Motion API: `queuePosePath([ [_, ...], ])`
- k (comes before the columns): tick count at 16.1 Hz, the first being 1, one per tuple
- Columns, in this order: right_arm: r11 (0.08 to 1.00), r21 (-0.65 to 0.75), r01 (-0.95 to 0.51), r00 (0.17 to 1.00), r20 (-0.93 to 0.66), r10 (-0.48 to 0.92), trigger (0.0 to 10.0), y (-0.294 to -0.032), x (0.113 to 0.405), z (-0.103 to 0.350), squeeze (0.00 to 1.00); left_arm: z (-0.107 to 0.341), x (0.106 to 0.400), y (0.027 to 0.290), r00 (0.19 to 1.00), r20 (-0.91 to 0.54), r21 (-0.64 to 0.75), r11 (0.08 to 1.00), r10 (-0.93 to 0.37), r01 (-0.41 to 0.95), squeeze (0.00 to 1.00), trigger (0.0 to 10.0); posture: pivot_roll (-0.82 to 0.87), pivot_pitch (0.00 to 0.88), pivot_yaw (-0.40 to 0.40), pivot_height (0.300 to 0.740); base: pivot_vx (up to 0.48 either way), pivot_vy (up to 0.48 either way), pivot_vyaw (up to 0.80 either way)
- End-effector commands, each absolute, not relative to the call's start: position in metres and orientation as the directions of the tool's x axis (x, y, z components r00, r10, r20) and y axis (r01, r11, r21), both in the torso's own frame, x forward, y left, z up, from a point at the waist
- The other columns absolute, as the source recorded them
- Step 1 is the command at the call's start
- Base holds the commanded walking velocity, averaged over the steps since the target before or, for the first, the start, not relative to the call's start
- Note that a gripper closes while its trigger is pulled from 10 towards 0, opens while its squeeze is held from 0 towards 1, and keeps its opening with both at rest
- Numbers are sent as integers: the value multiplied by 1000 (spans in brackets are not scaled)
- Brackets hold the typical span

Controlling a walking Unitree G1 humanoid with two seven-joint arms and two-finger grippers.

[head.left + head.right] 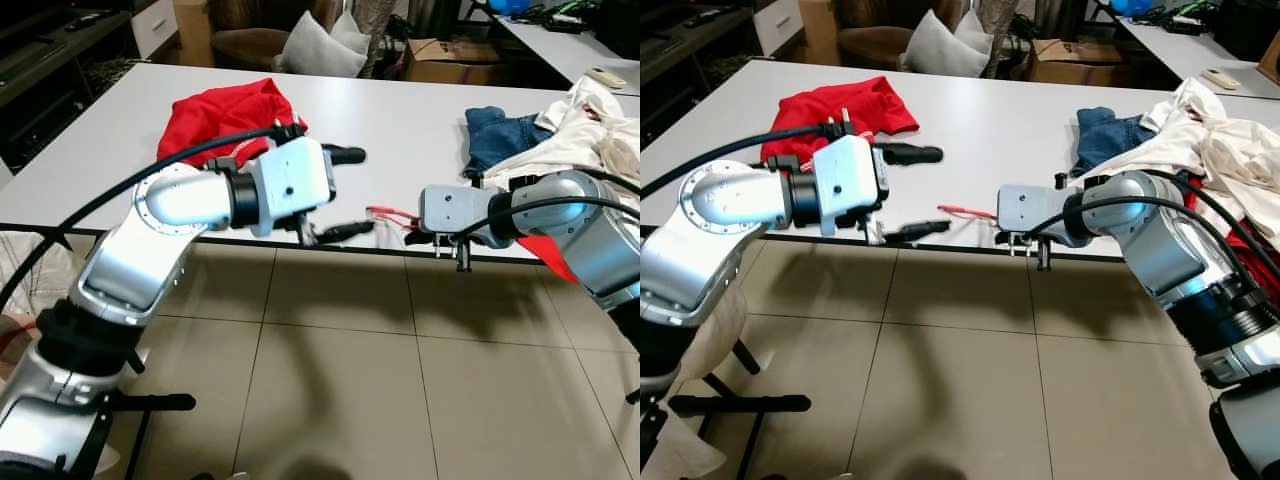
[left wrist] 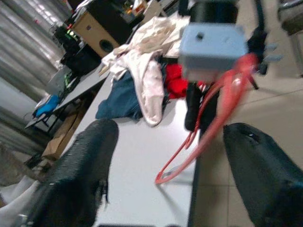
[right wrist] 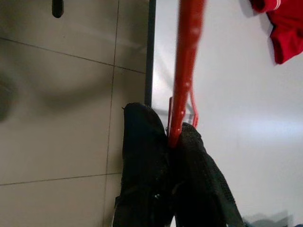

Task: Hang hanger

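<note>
A thin red hanger [image 1: 388, 213] is held up above the front edge of the white table [image 1: 400, 110], partly over the edge. My right gripper [image 3: 171, 130] is shut on one bar of the hanger [image 3: 185, 61]; its grey wrist [image 1: 447, 210] sits just right of the hanger. My left gripper [image 1: 350, 192] is open at the table edge to the left of the hanger, one finger [image 1: 345, 154] above the tabletop and the other [image 1: 345, 230] above the edge. In the left wrist view the hanger [image 2: 208, 127] hangs in front of the wide-spread fingers [image 2: 80, 170], not between them.
A red garment [image 1: 225, 115] lies on the table behind my left arm. Blue jeans [image 1: 500, 135] and a heap of white clothes [image 1: 590, 130] are at the right. An armchair with cushions [image 1: 315, 45] and a cardboard box [image 1: 450, 58] stand beyond the table. Tiled floor [image 1: 330, 380] lies below.
</note>
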State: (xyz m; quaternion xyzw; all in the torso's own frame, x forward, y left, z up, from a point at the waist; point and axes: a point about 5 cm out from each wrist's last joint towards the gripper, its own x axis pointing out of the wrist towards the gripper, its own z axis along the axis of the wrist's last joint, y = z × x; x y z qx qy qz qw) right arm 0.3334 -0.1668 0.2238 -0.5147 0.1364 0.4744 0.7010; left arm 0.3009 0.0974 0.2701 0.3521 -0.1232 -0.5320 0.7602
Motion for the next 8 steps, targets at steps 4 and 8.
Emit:
queuePosePath([
  [4,-27,-595,-803,491,-687,535,10000,-164,334,230,0,278,298,93,305,-131,591,173,-944,788,0,0,-140,0,-26,740,0,0,0],
  [8,-35,-605,-795,485,-670,562,10000,-161,336,237,0,266,297,92,248,-135,518,145,-959,843,0,0,-145,0,-24,740,0,0,0],
])
